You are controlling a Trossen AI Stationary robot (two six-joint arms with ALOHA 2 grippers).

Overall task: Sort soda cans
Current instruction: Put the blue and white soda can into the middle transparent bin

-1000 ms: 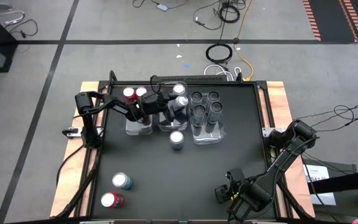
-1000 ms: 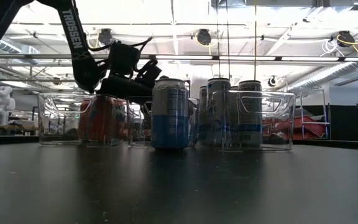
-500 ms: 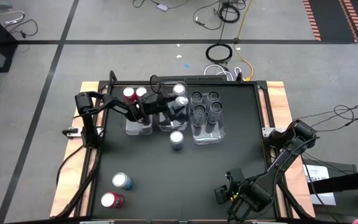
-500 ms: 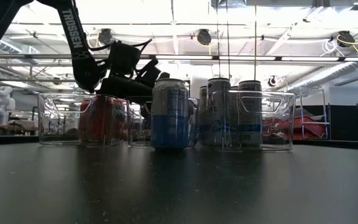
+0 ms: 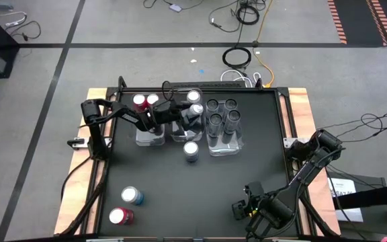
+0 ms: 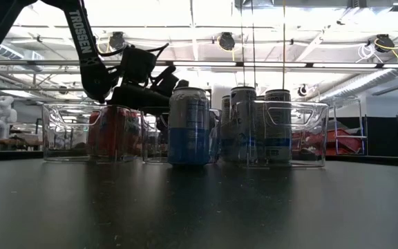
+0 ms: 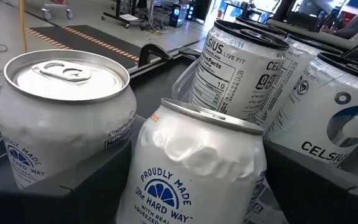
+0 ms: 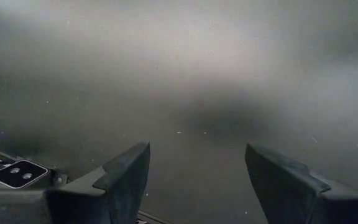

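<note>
Red cans first: two [image 5: 146, 100] stand in the leftmost clear tray [image 5: 150, 138] at the far side, one loose red can [image 5: 120, 216] lies near the front-left corner with a blue-and-silver can [image 5: 132, 195] just beside it. Left gripper [image 5: 188, 117] reaches over the middle tray [image 5: 180, 134]; its jaws have widened in the last second around a blue-and-silver can [image 7: 194, 168] now standing in that tray beside another [image 7: 67, 118], so I judge this a release, though full let-go cannot be confirmed. One more blue-and-silver can [image 5: 191, 150] waits just in front of the trays. Four black-rimmed white cans [image 5: 222, 114] fill the right tray [image 5: 224, 146]. Right gripper [image 8: 197, 180] hangs parked near the front-right, fingers apart, empty. Three cans left to sort. Black matte tabletop [image 5: 261, 141], wooden edging; grey concrete floor with loose cables beyond.
</note>
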